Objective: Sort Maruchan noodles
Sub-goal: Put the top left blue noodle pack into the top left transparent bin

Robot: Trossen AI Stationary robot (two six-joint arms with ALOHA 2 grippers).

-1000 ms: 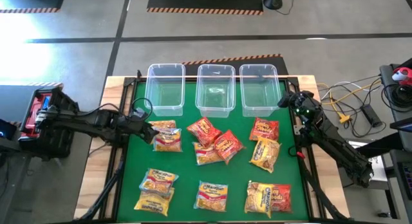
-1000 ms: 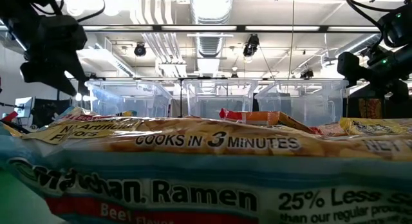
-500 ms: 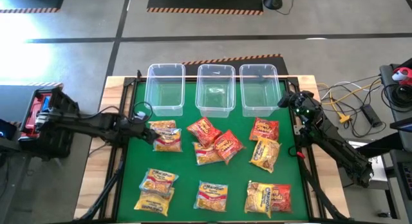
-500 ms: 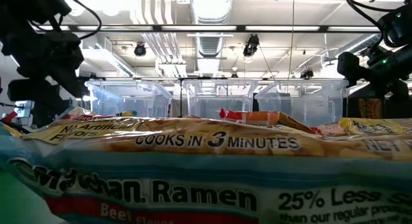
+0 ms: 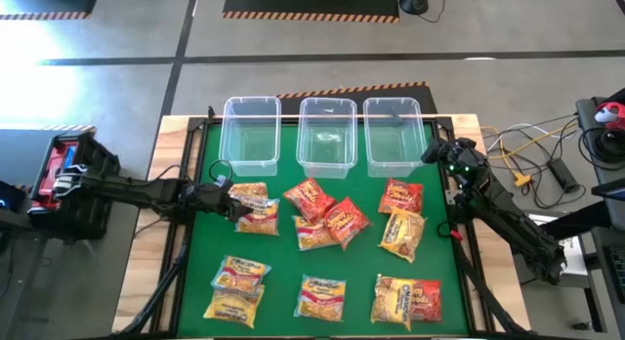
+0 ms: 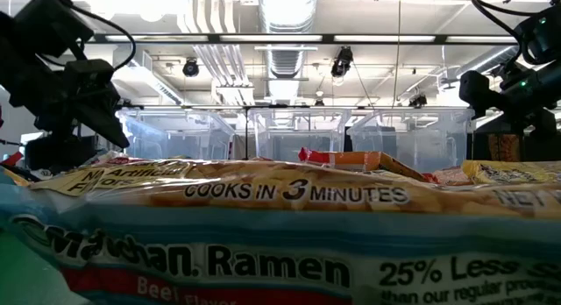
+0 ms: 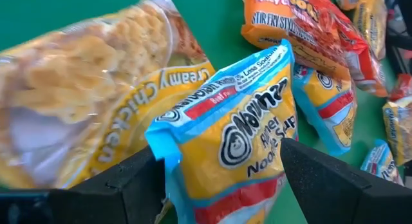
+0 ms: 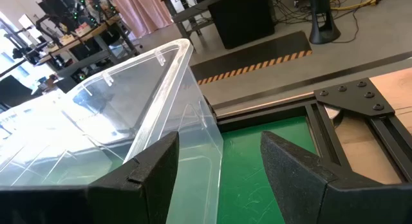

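Jaws of left gripper (image 7: pixel 222 179) apart, straddling a blue-edged yellow noodle packet (image 7: pixel 238 140) lying on the creamy chicken packet (image 5: pixel 256 219) at the desk's (image 5: pixel 371 272) left side. Risk: closing may pinch both packets together. Right gripper (image 5: pixel 441 150) waits near the right-hand bin (image 5: pixel 393 135), jaws apart, empty.

This is a robotics lab or workshop. Exposed ceiling ducts (image 6: pixel 285 24) and strip lights run overhead, hazard-striped floor tape (image 5: pixel 312 16) marks the grey concrete floor, and loose cables (image 5: pixel 532 149) lie right of the green-topped bench (image 5: pixel 361 267). Far workbenches (image 8: pixel 84 47) carry equipment.
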